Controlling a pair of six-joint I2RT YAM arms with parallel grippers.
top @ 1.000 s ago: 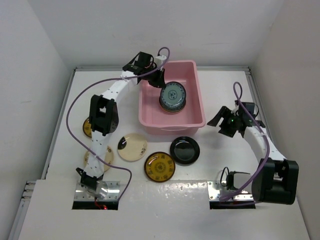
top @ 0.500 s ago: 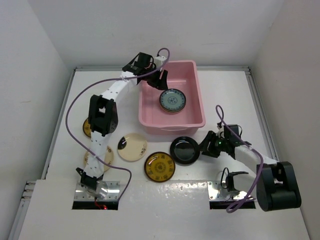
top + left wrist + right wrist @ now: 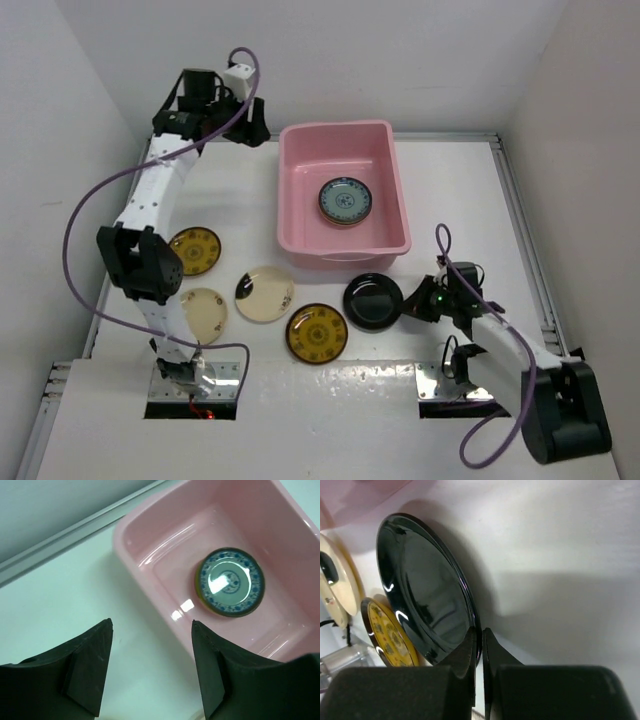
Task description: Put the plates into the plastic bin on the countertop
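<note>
Item 1: amber plate (image 3: 197, 250), lying on the white table (image 3: 450, 190) at far left.
Item 2: pale cream plate (image 3: 208, 312), just below it, partly covered by the left arm.
Item 3: left end effector (image 3: 250, 128), raised near the back wall, jaws spread wide, nothing held.
Item 4: blotched cream plate (image 3: 265, 294).
Item 5: yellow patterned plate (image 3: 318, 333), just beside item 4.
Item 6: pink bin (image 3: 340, 128); one blue patterned plate (image 3: 346, 200) is contained.
Item 7: black plate (image 3: 372, 301), before the bin, gripped at its right rim.
Item 8: right end effector (image 3: 405, 308), clamped on that rim.
</note>
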